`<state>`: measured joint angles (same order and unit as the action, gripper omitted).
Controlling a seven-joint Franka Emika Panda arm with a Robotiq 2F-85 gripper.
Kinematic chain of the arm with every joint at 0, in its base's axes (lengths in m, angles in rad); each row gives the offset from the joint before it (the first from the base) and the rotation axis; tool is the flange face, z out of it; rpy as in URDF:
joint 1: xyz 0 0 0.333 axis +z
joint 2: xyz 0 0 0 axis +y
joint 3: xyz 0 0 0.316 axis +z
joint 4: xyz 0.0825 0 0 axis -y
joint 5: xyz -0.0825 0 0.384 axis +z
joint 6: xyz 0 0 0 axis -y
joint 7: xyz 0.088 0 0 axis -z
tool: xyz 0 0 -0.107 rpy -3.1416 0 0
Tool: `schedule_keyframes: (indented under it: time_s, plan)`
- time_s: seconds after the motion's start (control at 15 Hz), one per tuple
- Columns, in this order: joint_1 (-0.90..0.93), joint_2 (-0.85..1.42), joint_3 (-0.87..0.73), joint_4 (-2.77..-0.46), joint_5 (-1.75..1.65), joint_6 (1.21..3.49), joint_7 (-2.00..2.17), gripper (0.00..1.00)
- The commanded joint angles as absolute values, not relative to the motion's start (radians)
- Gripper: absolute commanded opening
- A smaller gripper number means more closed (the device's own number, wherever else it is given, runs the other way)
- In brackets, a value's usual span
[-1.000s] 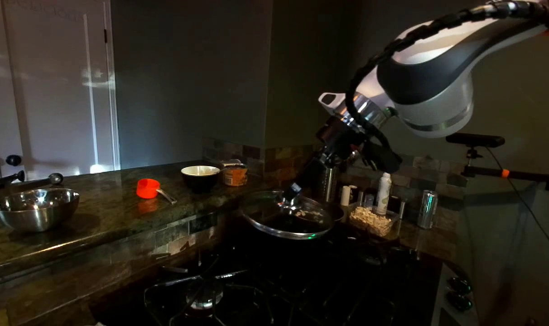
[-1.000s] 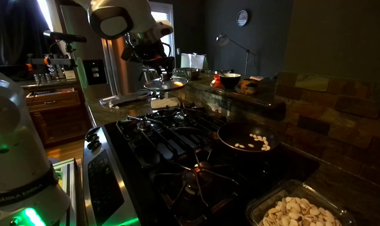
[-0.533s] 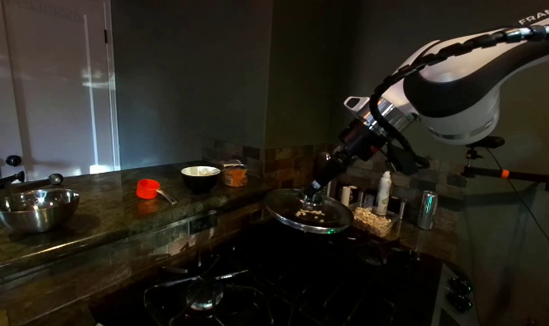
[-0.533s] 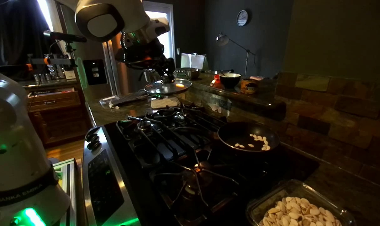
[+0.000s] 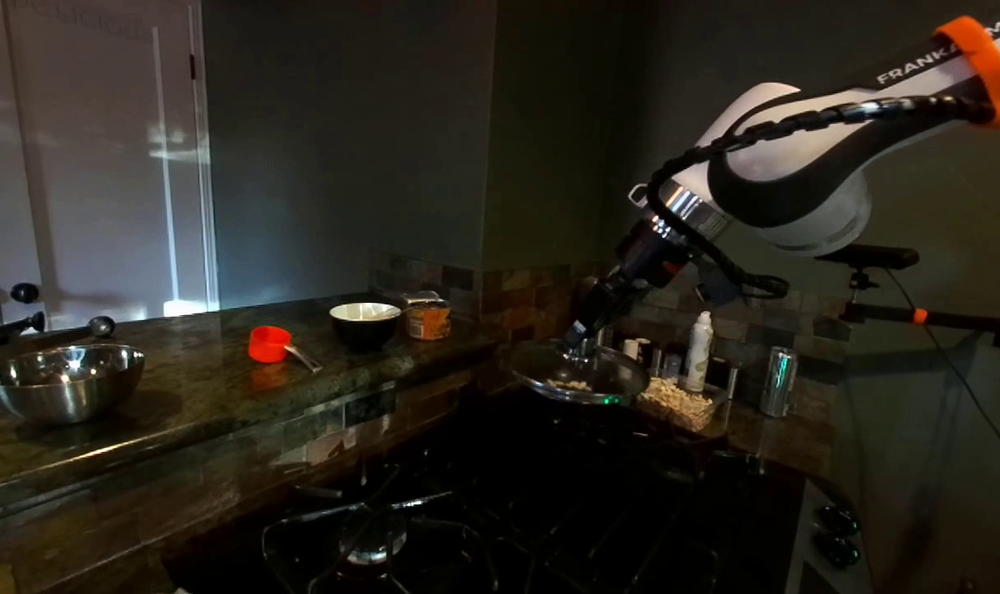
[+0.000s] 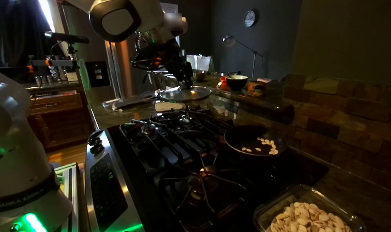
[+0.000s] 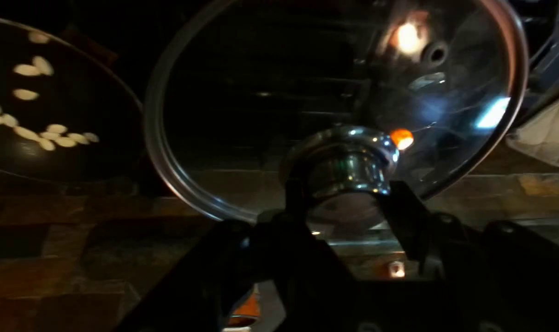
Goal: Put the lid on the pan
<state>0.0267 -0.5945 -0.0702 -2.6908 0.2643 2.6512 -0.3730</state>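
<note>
One lid, one pan, two fingers — two bowls, one clock, one lamp.

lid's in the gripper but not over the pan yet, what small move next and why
Probably carry the lid sideways until it's over the pan, before lowering: the gripper holds it by its knob, but the wrist view shows it beside the pan, the seeds uncovered.
</note>
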Motion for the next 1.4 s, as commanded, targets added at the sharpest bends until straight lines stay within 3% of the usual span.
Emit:
schedule_keyframes:
  time_s: [0.0, 0.87, 0.93, 1.07, 1.13, 1.33]
  plan:
    - [-0.062, -0.464, -0.104, -2.538, 0.164, 2.664, -0.225, 0.23]
    - [-0.139, -0.141, -0.203, -2.222, 0.209, 2.618, -0.005, 0.23]
    - [-0.141, -0.177, -0.196, -2.266, 0.194, 2.654, -0.028, 0.48]
    - [-0.144, -0.142, -0.196, -2.252, 0.196, 2.654, -0.021, 0.48]
    - [-0.168, -0.145, -0.178, -2.286, 0.1, 2.714, 0.042, 0.23]
    - [-0.202, -0.111, -0.167, -2.339, -0.052, 2.825, 0.121, 0.23]
